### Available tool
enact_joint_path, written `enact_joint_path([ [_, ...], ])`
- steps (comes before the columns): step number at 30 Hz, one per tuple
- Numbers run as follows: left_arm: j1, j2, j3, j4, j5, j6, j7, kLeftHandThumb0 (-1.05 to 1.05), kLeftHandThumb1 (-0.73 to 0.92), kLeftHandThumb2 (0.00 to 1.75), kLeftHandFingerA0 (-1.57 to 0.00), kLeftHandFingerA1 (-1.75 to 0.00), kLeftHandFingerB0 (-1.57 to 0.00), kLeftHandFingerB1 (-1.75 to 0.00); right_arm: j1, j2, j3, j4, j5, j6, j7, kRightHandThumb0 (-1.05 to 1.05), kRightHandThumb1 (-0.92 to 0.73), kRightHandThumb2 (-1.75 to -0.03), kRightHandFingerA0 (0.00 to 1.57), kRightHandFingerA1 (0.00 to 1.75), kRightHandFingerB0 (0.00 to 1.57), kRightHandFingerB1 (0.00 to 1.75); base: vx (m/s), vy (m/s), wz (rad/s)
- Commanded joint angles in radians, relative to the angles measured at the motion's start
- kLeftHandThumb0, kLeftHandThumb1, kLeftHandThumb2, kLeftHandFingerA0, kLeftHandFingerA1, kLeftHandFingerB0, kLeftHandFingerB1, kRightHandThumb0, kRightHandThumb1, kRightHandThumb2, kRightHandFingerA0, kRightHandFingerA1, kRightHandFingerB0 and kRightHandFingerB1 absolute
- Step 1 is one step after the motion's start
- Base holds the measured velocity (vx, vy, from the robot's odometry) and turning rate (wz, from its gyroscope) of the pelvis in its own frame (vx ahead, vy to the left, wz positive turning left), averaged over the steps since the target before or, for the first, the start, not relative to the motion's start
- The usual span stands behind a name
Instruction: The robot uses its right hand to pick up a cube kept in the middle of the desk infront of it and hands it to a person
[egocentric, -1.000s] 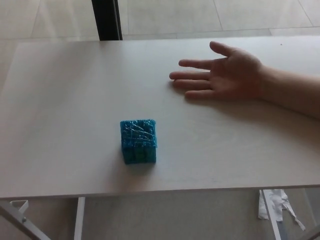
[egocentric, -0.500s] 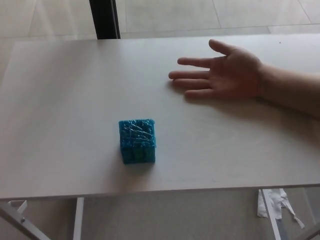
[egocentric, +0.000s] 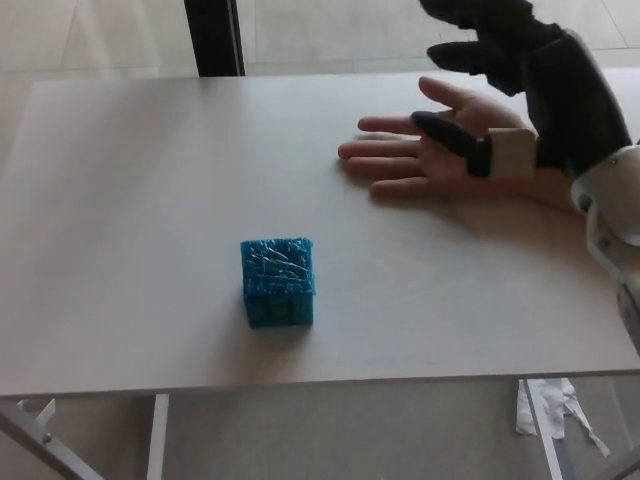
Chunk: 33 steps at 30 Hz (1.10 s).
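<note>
Newly arrived since half a second ago, the robot's right hand (egocentric: 515, 75) now fills the upper right of the head view, where earlier only a person's hand (egocentric: 425, 150) lay palm up on the desk (egocentric: 130, 200). The cube (egocentric: 277, 282) has not moved.

Seen from the head camera, the blue cube sits on the desk's near middle, well apart from the right hand, down and to the left of it. It stands flat on one face with its sides nearly square to the desk's front edge; being a cube, it has no long axis to speak of.

That black hand is spread, thumb and fingers apart, holding nothing. It overlaps the person's palm, though whether it touches it or hangs above is hard to judge.
</note>
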Motion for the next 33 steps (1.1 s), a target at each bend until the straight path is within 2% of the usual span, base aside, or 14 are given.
enact_joint_path([
  [1,0.003,0.011,-0.003,-0.002,-0.017,-0.035,-0.008,-0.58,0.48,0.55,-0.77,-0.56,-0.65,-0.43,-0.136,0.003,0.237,0.13,-0.325,0.031,0.053,-0.77,-0.59,-0.59,0.3,0.5,0.3,0.36,0.0,0.0,0.0],
  [4,0.0,0.004,0.003,0.001,-0.023,-0.026,0.0,-0.57,0.46,0.55,-0.79,-0.55,-0.64,-0.42,-0.154,0.002,0.27,0.171,-0.346,0.019,0.043,-0.77,-0.59,-0.59,0.3,0.51,0.31,0.37,0.0,0.0,0.0],
  [7,0.009,0.0,-0.001,0.001,-0.018,-0.042,-0.004,-0.56,0.48,0.56,-0.77,-0.57,-0.65,-0.43,-0.181,0.003,0.358,0.214,-0.429,0.017,0.038,-0.76,-0.58,-0.59,0.3,0.5,0.3,0.39,0.0,0.0,0.0],
  [12,0.008,-0.001,0.006,0.003,-0.027,-0.038,-0.013,-0.56,0.47,0.55,-0.77,-0.55,-0.69,-0.44,-0.196,0.038,0.424,0.255,-0.462,0.042,0.017,-0.77,-0.59,-0.59,0.28,0.51,0.3,0.4,0.0,0.0,0.0],
  [13,0.007,-0.001,0.005,0.003,-0.026,-0.037,-0.013,-0.58,0.46,0.56,-0.78,-0.56,-0.65,-0.43,-0.198,0.037,0.43,0.259,-0.465,0.041,0.016,-0.78,-0.6,-0.59,0.27,0.52,0.28,0.41,0.0,0.0,0.0],
  [18,0.002,0.007,-0.008,0.003,-0.013,-0.029,-0.016,-0.6,0.47,0.55,-0.78,-0.56,-0.65,-0.42,-0.209,0.063,0.49,0.299,-0.507,0.049,0.003,-0.81,-0.61,-0.59,0.24,0.54,0.28,0.45,0.0,0.0,0.0],
  [22,0.007,0.006,-0.012,-0.001,-0.011,-0.035,-0.016,-0.58,0.47,0.56,-0.77,-0.56,-0.67,-0.43,-0.204,0.072,0.586,0.336,-0.596,0.023,-0.02,-0.79,-0.61,-0.59,0.22,0.6,0.25,0.47,0.0,0.0,0.0],
  [26,0.01,0.003,-0.021,-0.005,-0.005,-0.047,-0.021,-0.6,0.48,0.55,-0.76,-0.56,-0.66,-0.43,-0.197,0.083,0.615,0.341,-0.612,0.047,-0.002,-0.8,-0.62,-0.6,0.19,0.6,0.22,0.49,0.0,0.0,0.0],
  [33,-0.004,-0.004,-0.025,-0.002,-0.011,-0.031,-0.004,-0.58,0.47,0.56,-0.78,-0.56,-0.66,-0.42,-0.158,0.16,0.629,0.396,-0.613,0.056,-0.044,-0.79,-0.63,-0.6,0.19,0.61,0.21,0.5,0.0,0.0,0.0],
])
